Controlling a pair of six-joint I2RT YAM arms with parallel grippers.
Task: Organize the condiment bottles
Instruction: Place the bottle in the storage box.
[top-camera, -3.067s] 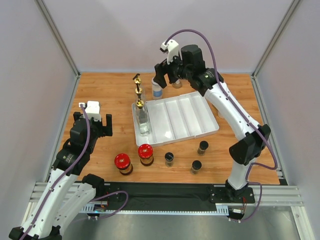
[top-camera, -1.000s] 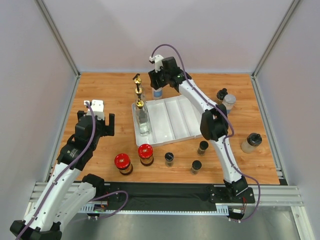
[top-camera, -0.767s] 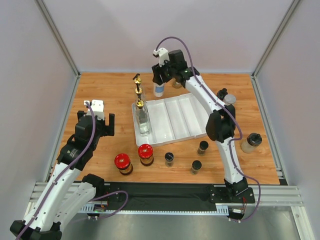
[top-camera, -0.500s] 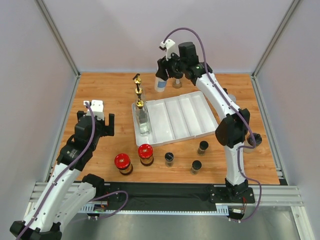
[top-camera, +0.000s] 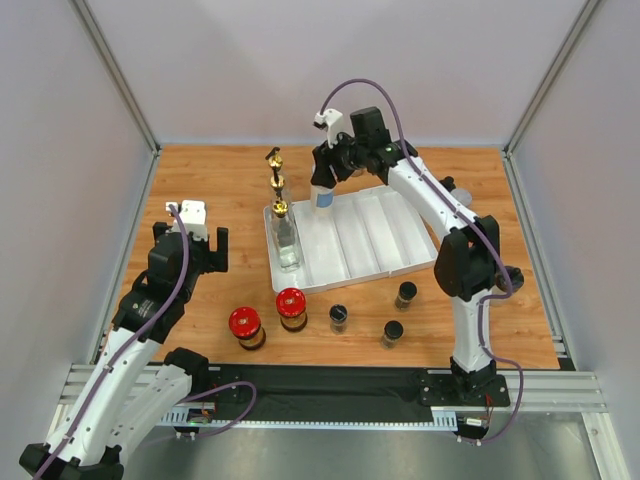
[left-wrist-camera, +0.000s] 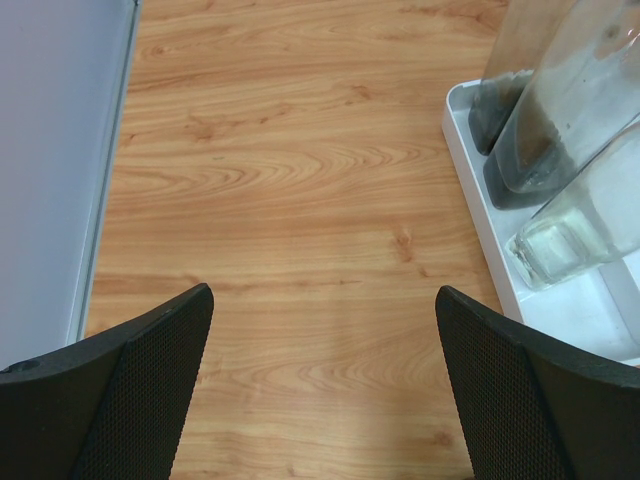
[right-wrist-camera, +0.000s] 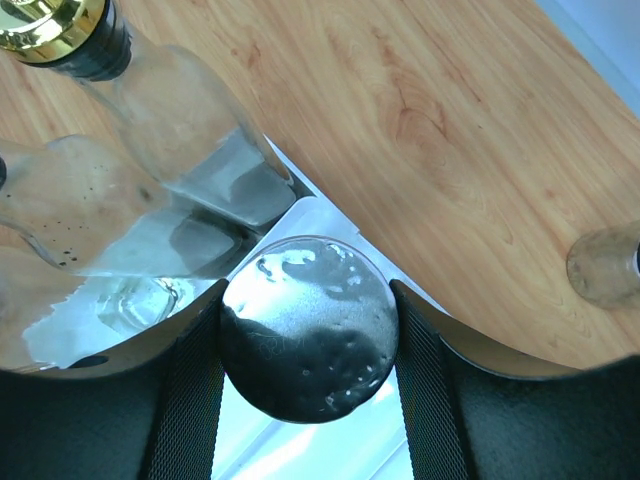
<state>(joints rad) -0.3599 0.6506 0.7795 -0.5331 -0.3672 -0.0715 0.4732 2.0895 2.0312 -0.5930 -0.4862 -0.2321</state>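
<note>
Grip: right gripper (right-wrist-camera: 308, 310) is pinched on the small round clear jar with a pale lid (top-camera: 323, 197), one finger on each side of its body.
Location: the jar is at the far-left corner of the white divided plastic tray (top-camera: 385, 262), just beside the three tall clear gold-spouted bottles (top-camera: 284, 232) in the leftmost compartment. You cannot tell whether it touches the tray floor.
Handling: likely light, rigid and smooth-walled, so treat it as slippery. Take it across the widest part of the body, because an off-centre squeeze could make it twist out.
Risk: the tall bottles look top-heavy and stand close by, so a nudge might topple them.
Left tool: left gripper (left-wrist-camera: 322, 295) is spread wide and empty over the wooden table (top-camera: 200, 190), beside the tray's left rim.
Waiting: two red-lidded dark jars (top-camera: 245, 322) and three small black-capped spice jars (top-camera: 339, 317) stand on the wood near the tray's front edge.
Top view only: shows the layout and the waiting jars, but the wrist hides the pinch.
Right wrist only: shows the jar seated between both fingers, plus another clear jar (right-wrist-camera: 603, 265) apart on the wood.
Left wrist only: shows the bottle bases inside the tray wall, two dark and the nearest clear.
</note>
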